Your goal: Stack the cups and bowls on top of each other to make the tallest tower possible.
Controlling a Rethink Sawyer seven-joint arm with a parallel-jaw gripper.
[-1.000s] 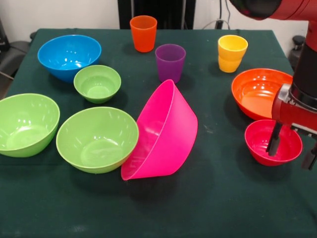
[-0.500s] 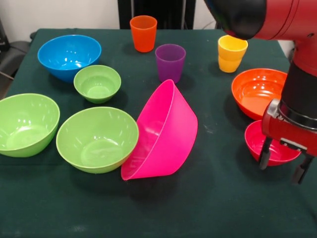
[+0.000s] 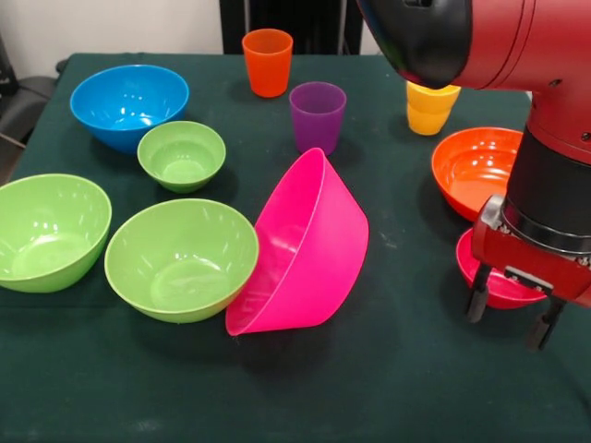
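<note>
My gripper (image 3: pixel 510 318) is open and hangs low over the near rim of the small red bowl (image 3: pixel 464 261), whose far part my arm hides. The orange bowl (image 3: pixel 471 171) sits just behind it. The large pink bowl (image 3: pixel 309 245) is tipped on its side against a lime green bowl (image 3: pixel 180 258). Two more green bowls (image 3: pixel 46 231) (image 3: pixel 182 155) and the blue bowl (image 3: pixel 129 103) stand at the left. The orange cup (image 3: pixel 268 62), purple cup (image 3: pixel 317 115) and partly hidden yellow cup (image 3: pixel 429 111) stand upright at the back. No tower is in view.
All of it rests on a dark green cloth over the table (image 3: pixel 388 388). My red arm (image 3: pixel 517 46) fills the upper right of the picture. The robot's black pedestal (image 3: pixel 295 23) stands behind the table's far edge.
My arm has swung lower and leftward in the picture. The gripper has moved from over the inside of the small red bowl to its near rim, still open.
</note>
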